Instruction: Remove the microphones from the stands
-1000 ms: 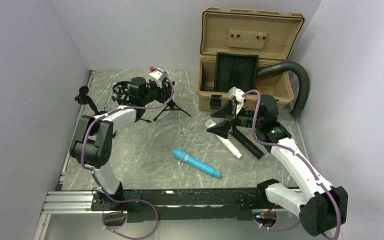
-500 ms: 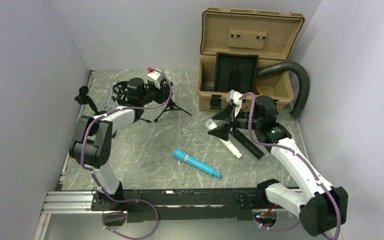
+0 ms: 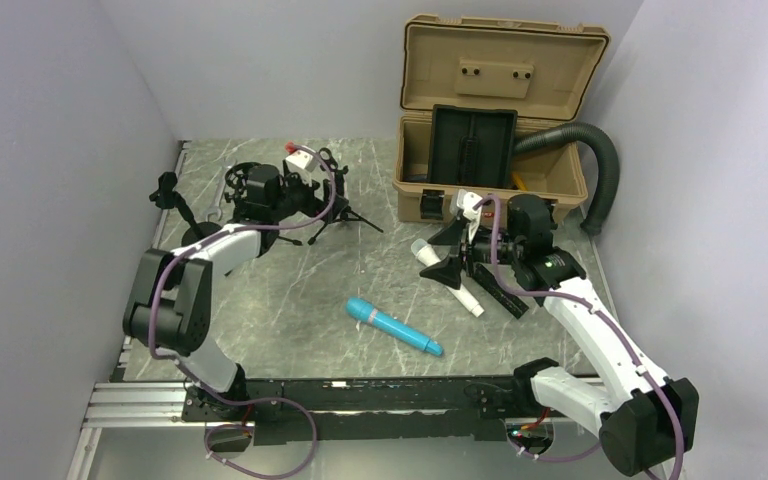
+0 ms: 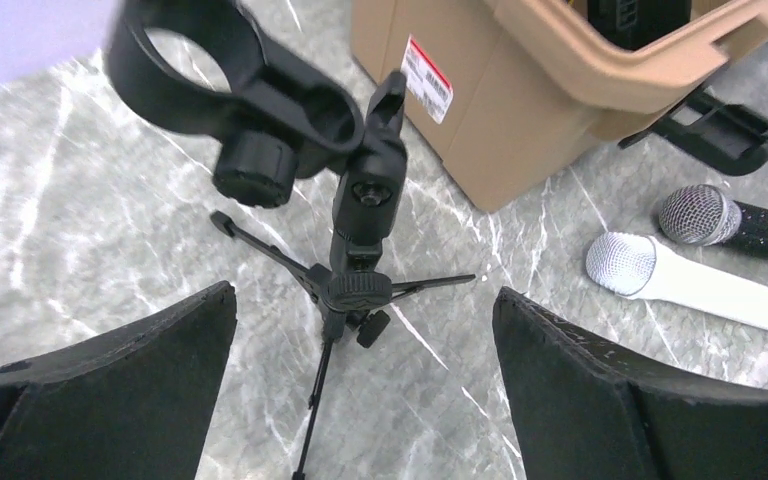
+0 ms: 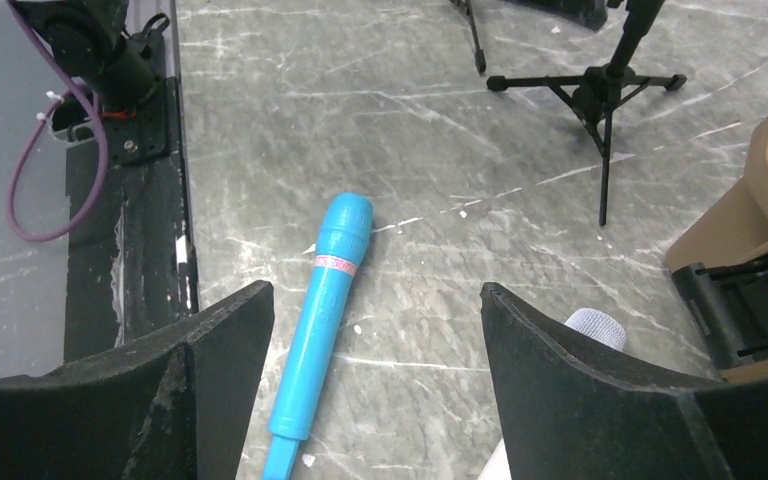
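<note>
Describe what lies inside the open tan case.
A black tray stands upright inside the tan case, with a small yellow item beside it. The case floor is hidden by the tray and the front wall.

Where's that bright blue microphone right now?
In the top view, the blue microphone lies flat near the middle of the table, left of the white microphone and closer to the near edge.

Grey marbled table (image 3: pixel 290 290): blue microphone (image 3: pixel 393 326) near near-edge centre; white microphone (image 4: pixel 700 285), black microphone (image 4: pixel 750 225) toward right edge; tripod stand (image 4: pixel 360 290) far-left; tan case (image 3: pixel 490 110) far-right corner.
</note>
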You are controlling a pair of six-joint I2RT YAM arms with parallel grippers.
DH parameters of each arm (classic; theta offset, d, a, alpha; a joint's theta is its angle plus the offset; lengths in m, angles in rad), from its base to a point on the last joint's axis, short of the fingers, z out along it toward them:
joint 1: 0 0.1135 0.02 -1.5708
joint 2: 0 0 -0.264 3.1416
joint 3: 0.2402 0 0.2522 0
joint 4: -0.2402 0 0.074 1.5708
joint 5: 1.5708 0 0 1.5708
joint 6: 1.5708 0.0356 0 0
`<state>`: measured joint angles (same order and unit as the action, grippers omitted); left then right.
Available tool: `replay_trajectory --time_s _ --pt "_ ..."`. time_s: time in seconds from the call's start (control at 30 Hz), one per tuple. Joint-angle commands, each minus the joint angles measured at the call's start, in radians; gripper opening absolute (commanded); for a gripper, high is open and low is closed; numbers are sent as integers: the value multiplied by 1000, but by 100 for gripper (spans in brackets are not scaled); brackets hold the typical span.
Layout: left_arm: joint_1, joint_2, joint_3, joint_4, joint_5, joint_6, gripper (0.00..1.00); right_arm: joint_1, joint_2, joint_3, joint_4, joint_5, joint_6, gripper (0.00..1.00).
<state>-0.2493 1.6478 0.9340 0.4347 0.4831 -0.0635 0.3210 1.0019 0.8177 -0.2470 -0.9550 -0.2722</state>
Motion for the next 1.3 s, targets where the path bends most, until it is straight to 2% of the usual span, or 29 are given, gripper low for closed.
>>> replay_trajectory --time_s 0.0,0.13,0.27,0.47,0.8,0.97,1.13,1.27 --pt "15 -138 -8 -6 -6 46 99 6 13 46 -105 -18 -130 77" --pt "24 -231 3 -114 4 86 99 67 24 35 -145 62 -191 77" --pt "24 -333 32 -280 31 152 99 194 79 47 -187 170 -212 77" --pt "25 -447 98 -592 37 265 99 361 168 -5 -87 265 -148 76" --pt "24 -641 11 -693 3 366 99 545 375 -24 11 433 -105 72" --pt "24 -689 -12 -701 16 372 99 580 484 37 -1 546 -53 69" --pt "24 -705 -22 -708 27 376 99 596 579 85 -15 561 -21 65" --pt "24 -712 -21 -712 28 391 99 604 633 112 -26 578 2 56"
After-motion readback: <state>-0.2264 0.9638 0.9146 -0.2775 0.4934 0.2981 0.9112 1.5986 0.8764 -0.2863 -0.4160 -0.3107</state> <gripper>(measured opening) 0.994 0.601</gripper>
